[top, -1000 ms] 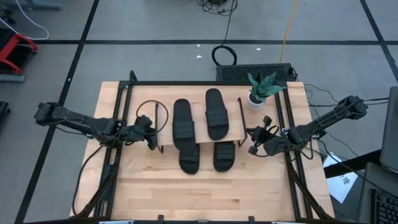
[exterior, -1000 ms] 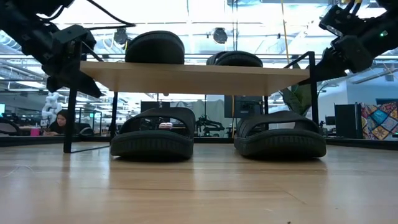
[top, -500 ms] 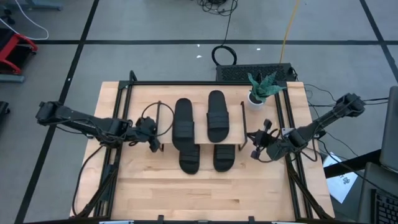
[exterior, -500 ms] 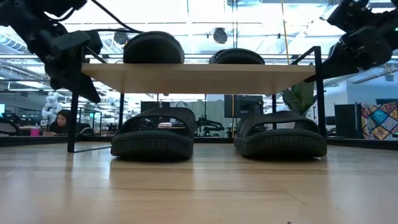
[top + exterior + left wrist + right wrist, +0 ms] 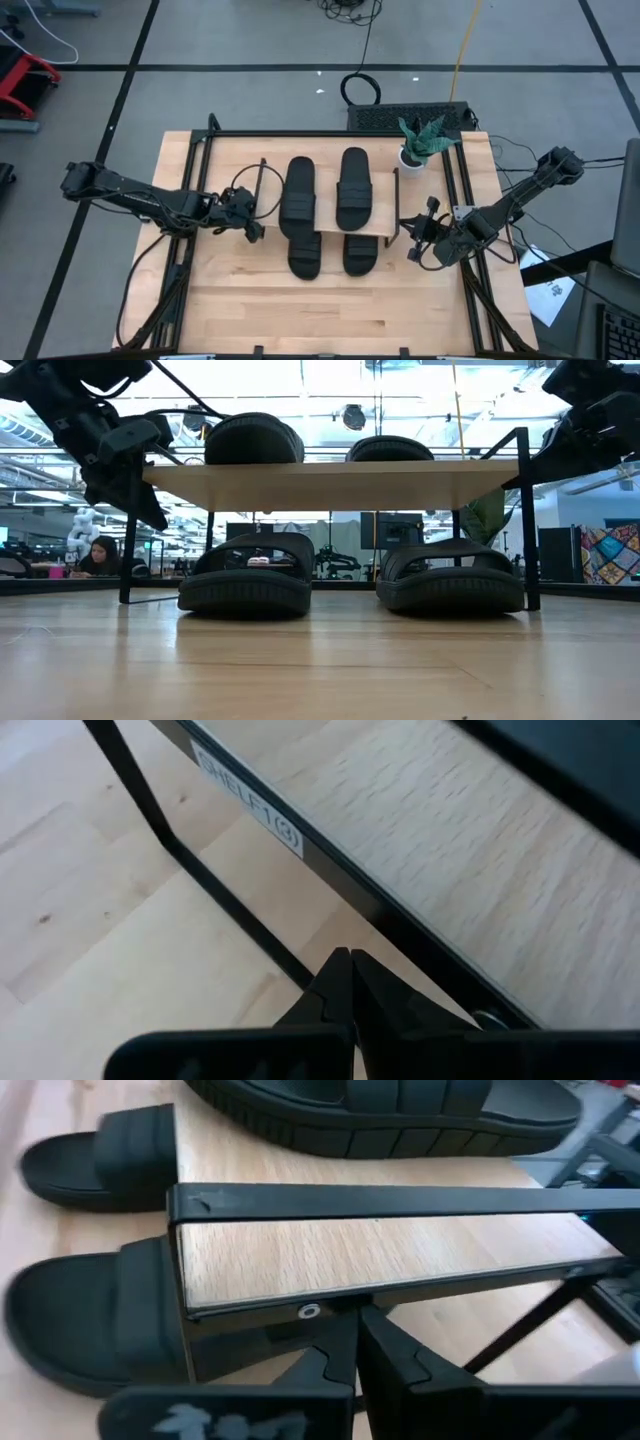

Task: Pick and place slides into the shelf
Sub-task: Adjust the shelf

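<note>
The shelf is a light wood board on thin dark legs, standing on the table. Two black slides lie on its top board. Two more rest sole-down on the table, far ends under the board and near ends sticking out toward the near edge. My left gripper is shut at the shelf's left end. My right gripper is shut at its right end. In the low view the board spans both lower slides. My left gripper has its shut fingertips against the dark metal rail under the board's left end, near the near-left corner. It comes in slanting down from the table's left. My right gripper has its shut fingertips against the dark end rail below the board's right end, beside a screw. It comes in about level from the table's right.
A small potted plant stands at the far right, just behind the shelf's right end. Black frame rails run along the table's left and right sides. Bare wood lies toward the near edge.
The shelf, with both slides on top, has slid a little toward the table's right. The two slides on the table stayed put. My left gripper followed the shelf's left end rightward, and my right gripper drew back to the right and slightly toward the near edge.
</note>
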You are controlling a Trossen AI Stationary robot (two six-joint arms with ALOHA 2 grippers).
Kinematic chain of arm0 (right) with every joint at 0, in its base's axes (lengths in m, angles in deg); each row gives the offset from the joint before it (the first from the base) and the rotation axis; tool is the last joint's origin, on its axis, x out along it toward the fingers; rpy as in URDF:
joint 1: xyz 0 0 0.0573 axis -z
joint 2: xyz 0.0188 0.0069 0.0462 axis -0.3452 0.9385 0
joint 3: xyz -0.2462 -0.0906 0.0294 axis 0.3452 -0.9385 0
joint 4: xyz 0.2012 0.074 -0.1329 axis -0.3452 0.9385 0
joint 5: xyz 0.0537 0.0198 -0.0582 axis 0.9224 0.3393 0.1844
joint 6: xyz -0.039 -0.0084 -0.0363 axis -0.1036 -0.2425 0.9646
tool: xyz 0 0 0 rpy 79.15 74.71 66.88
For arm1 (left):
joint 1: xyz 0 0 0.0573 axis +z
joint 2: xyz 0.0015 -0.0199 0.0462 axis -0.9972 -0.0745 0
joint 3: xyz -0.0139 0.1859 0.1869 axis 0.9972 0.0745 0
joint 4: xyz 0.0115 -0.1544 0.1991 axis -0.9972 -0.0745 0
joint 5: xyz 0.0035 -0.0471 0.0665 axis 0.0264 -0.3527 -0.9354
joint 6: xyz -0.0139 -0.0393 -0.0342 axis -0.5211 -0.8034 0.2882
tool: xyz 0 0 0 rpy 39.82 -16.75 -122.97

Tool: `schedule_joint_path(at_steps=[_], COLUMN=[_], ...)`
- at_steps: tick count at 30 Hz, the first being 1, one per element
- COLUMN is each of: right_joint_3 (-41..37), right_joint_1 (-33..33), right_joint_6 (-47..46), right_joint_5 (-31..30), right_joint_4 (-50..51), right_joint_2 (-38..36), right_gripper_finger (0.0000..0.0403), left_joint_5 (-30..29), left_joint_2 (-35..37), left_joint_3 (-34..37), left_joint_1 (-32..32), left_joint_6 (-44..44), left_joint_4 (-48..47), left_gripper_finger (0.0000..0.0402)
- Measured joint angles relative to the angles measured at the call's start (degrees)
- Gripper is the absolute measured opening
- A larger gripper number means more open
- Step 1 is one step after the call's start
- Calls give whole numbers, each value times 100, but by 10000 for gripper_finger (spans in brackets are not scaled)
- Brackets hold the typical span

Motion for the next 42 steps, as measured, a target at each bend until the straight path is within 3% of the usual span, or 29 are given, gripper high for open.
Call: schedule_joint_path(at_steps=[21, 42], right_joint_3=[2, 39], right_joint_1=[46, 94], right_joint_6=[-162, -1308], right_joint_5=[-395, -482], right_joint_4=[143, 905], right_joint_2=[-11, -76], right_gripper_finger=[0, 0], left_joint_5=[-21, -201], left_joint_2=[-26, -35], left_joint_3=[13, 10], left_joint_1=[-443, -440], left_joint_6=[-133, -354], left_joint_4=[4, -466], left_gripper_finger=[0, 0])
